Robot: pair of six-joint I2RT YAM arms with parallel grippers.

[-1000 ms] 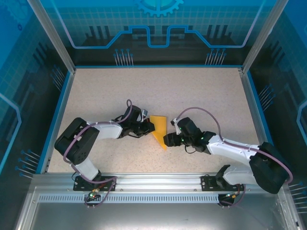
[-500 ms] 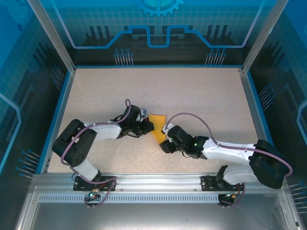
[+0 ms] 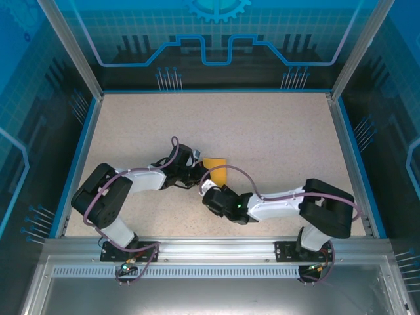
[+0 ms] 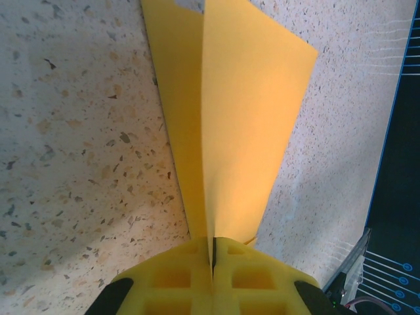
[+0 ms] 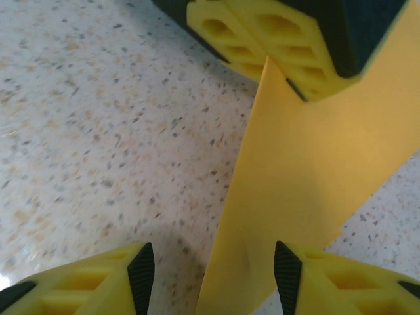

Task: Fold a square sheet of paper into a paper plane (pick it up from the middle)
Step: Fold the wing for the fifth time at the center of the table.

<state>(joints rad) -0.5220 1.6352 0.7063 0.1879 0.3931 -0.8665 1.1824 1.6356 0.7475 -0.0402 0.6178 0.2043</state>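
paper plane (image 4: 236, 118) plain orange-yellow; table (image 3: 275, 131) beige with dark speckles; walls (image 3: 216, 39) blue, cyan-lined

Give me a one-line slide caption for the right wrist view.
Right hand open astride the paper plane, left hand pinching its far end over the speckled table.

1. Left arm (image 3: 141, 178): base at 7 o'clock of the bench (image 3: 262, 131), forearm lying low, pointing toward 3 o'clock.
2. Left hand (image 3: 200, 176): near bench centre. Jaws pressed together with no gap, pinching the narrow end of the paper plane (image 4: 230, 118).
3. Right arm (image 3: 275, 205): base at 5 o'clock, elbow folded at 4 o'clock, forearm low, pointing toward 9 o'clock.
4. Right hand (image 3: 210, 195): just at 5 o'clock of the left hand, close beside it. Jaws apart, plane's edge between the fingers (image 5: 125, 275), not clamped.
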